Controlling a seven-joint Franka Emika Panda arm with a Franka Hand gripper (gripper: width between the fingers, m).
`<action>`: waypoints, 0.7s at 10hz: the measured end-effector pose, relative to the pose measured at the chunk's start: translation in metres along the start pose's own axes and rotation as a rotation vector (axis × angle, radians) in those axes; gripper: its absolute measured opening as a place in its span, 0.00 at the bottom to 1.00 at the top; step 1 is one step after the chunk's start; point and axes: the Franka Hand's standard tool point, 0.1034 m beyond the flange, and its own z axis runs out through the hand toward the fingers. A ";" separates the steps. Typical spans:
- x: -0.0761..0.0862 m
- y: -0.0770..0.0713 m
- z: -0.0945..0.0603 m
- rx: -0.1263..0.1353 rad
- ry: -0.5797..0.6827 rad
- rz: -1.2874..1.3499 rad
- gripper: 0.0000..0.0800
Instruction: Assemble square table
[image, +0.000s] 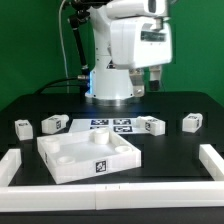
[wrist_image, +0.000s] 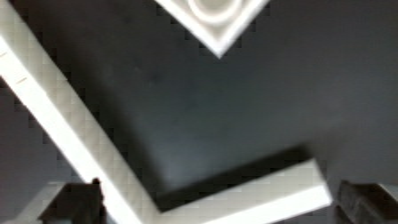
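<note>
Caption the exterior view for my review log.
Open claw hangs at the back, empty; square tabletop in front, four loose legs flanking the marker board.

I see a white square table (image: 70, 166) with black-and-white tags (image: 101, 167), white tagged legs (image: 54, 125), a black counter (image: 172, 150), green backdrop (image: 30, 40).

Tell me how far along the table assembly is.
Done: nothing joined yet. In hand: nothing; the pincer hangs open and empty, high up. Left: all four legs lie loose beside the tabletop, with no leg in its sockets.
</note>
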 end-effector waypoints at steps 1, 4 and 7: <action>0.002 0.003 0.000 -0.003 0.002 -0.021 0.81; -0.007 -0.003 0.008 0.007 -0.028 -0.136 0.81; -0.052 -0.024 0.032 0.024 -0.100 -0.399 0.81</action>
